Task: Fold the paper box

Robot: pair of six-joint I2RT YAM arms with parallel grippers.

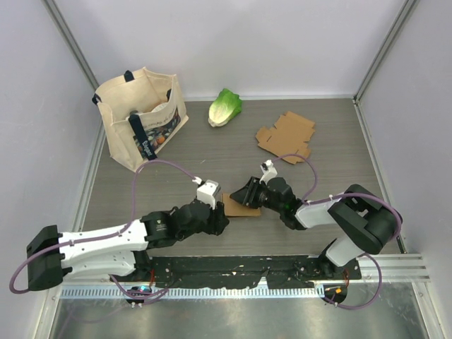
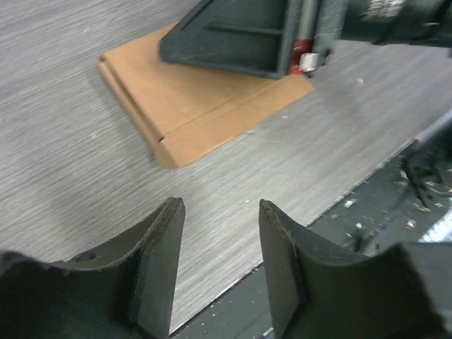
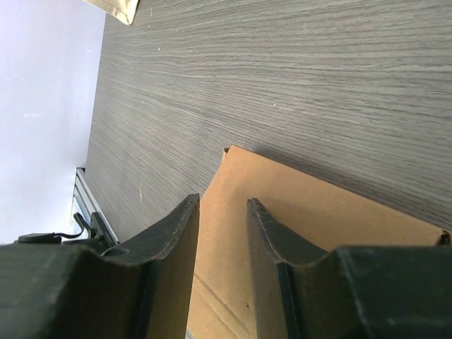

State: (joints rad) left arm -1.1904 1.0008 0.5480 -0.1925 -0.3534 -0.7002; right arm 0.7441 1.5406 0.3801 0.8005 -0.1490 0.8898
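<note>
Left end effector [image 2: 220, 209]: released, empty, paper box [image 2: 205, 106] just ahead. Right end effector [image 3: 222, 205]: parted, down atop box, likely pinning folds.

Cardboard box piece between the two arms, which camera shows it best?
Left wrist: the cardboard box piece is close, with its creases and edges plain. Top external shows it small and half hidden. Right wrist shows a large part of it up close, partly hidden by the fingers.

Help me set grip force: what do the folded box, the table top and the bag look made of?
The folded box: matte brown cardboard, likely; score lines and raw edges show. The table top: grey wood-grain surface, probably laminate; fine parallel streaks. The bag: cream fabric, apparently canvas; soft sagging sides.
</note>
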